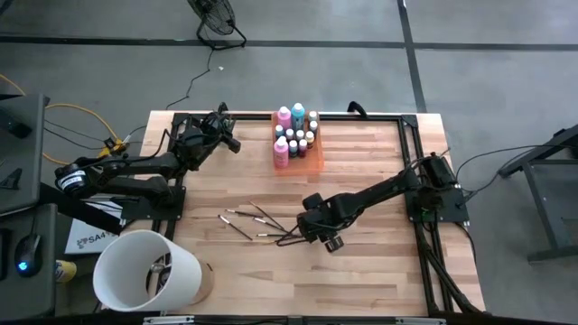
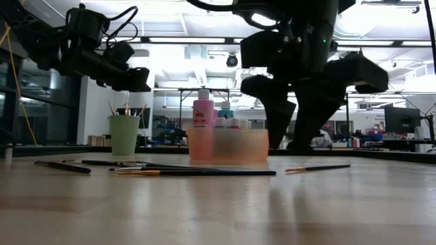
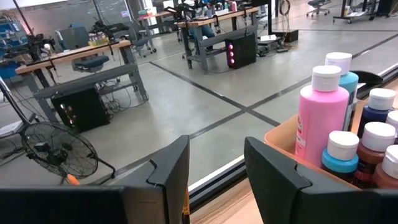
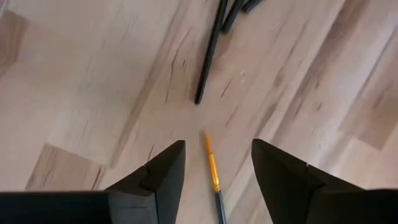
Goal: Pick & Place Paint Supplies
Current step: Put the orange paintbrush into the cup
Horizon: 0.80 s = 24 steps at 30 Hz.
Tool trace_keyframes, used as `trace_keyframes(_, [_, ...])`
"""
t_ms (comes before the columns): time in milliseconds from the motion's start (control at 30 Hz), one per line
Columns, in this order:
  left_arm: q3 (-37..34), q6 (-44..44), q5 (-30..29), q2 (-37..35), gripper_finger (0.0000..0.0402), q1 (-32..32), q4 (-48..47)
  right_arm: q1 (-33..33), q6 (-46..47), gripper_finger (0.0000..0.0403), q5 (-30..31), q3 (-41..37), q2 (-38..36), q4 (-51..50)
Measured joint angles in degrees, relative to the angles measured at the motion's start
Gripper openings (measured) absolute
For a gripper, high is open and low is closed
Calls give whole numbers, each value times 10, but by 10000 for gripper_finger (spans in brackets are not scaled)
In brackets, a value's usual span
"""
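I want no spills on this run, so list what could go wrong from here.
1. The right gripper, open, is over a brush lying flat on the table; the thin handle may slip or roll as the fingers close.
2. Other brushes lie close by, so the fingers could nudge them or pinch two.
3. The left gripper, open, sits near the tray of bottles; a swing could tip the tall ones.
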Motion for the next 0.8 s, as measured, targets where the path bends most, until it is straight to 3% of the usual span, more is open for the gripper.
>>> trace_keyframes(367, [0, 0, 0, 0, 152, 0, 0, -6, -23, 176, -22, -8, 42, 30])
trace_keyframes(800, [0, 1, 0, 0, 152, 0, -6, -13, -15, 176, -32, -7, 40, -19])
